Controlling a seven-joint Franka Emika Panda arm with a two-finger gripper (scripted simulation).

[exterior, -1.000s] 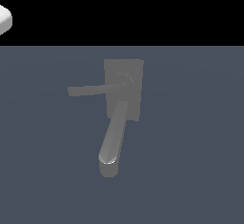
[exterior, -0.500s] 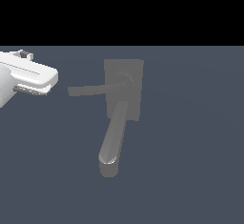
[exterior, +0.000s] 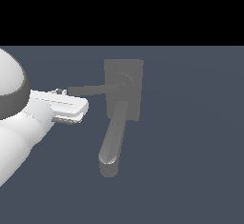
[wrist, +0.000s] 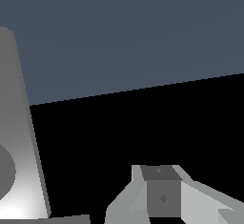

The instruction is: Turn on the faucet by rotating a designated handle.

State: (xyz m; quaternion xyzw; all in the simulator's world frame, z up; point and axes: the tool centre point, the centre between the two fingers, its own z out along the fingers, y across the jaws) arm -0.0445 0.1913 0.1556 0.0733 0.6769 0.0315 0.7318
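I have the gripper (exterior: 82, 109) at the exterior view's centre-left, just below the handle (exterior: 90, 90) tip, placed to push it round; whether its jaws are wide or narrow I cannot tell.

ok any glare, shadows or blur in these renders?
Exterior view: sharp, flat lighting; a soft highlight on the spout tip, a faint dark patch under it, black band on top. Wrist view: bright glare on the grey slab at the edge; end effector cropped, state unclear.
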